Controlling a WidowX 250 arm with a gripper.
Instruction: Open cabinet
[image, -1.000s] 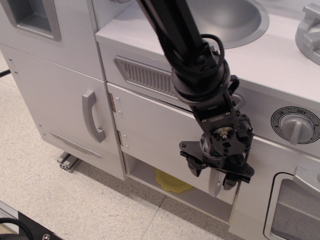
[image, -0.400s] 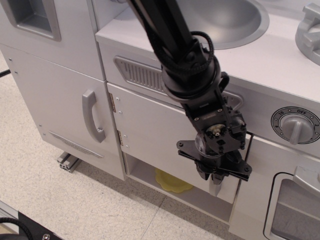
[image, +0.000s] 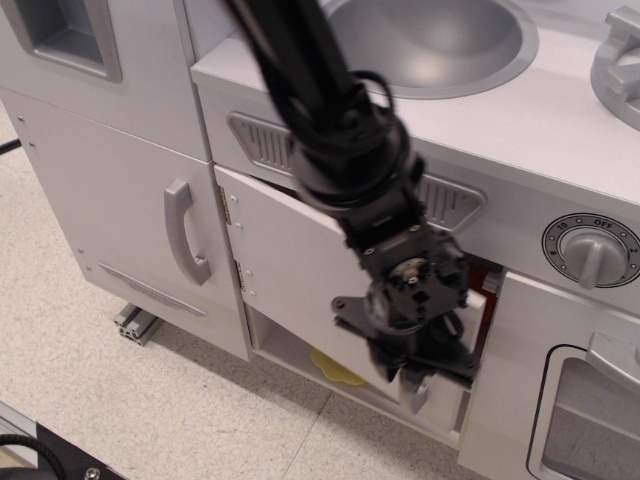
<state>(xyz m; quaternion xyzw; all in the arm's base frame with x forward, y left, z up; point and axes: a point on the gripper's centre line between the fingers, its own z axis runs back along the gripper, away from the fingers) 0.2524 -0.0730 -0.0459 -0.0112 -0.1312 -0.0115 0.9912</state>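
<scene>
One hand (image: 413, 372) sits clenched on the handle (image: 417, 390) at the free edge of the cabinet door (image: 300, 265). Its two hinges (image: 232, 240) lie well to the hand's left, so pulling outward should swing the part-open door wider.

The only readable lettering sits on the round black-and-silver dial (image: 592, 243) at the right of the white toy-kitchen front: the word "OFF" stands at the top of its ring, just above the grey knob in the middle. Small marks run around the rest of the ring, to the left of "OFF", but they are too small to make out. No other text, brand, number or sign can be read on the doors, panels or arm.
</scene>
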